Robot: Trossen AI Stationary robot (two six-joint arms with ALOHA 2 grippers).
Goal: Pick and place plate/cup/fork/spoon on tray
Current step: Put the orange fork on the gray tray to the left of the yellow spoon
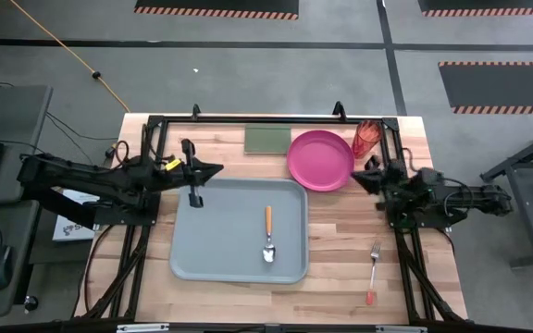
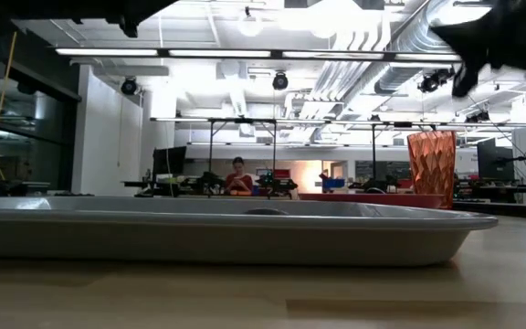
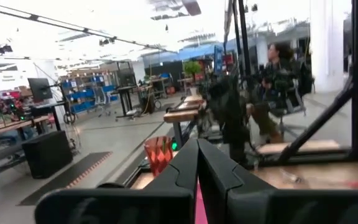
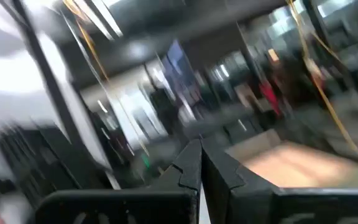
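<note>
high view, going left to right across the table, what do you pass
left gripper → spoon on the tray → plate → cup → fork

The table [image 1: 340, 240] is made of pale wooden planks with a visible grain. The tray [image 1: 202, 250] looks like smooth, matt grey-blue plastic. The plate [image 1: 320, 159] is smooth pink plastic, and the cup [image 1: 366, 139] is translucent, ribbed red plastic. Shiny metal is seen at the ends of the spoon [image 1: 268, 234] and fork [image 1: 374, 270], with plastic-looking handles.
</note>
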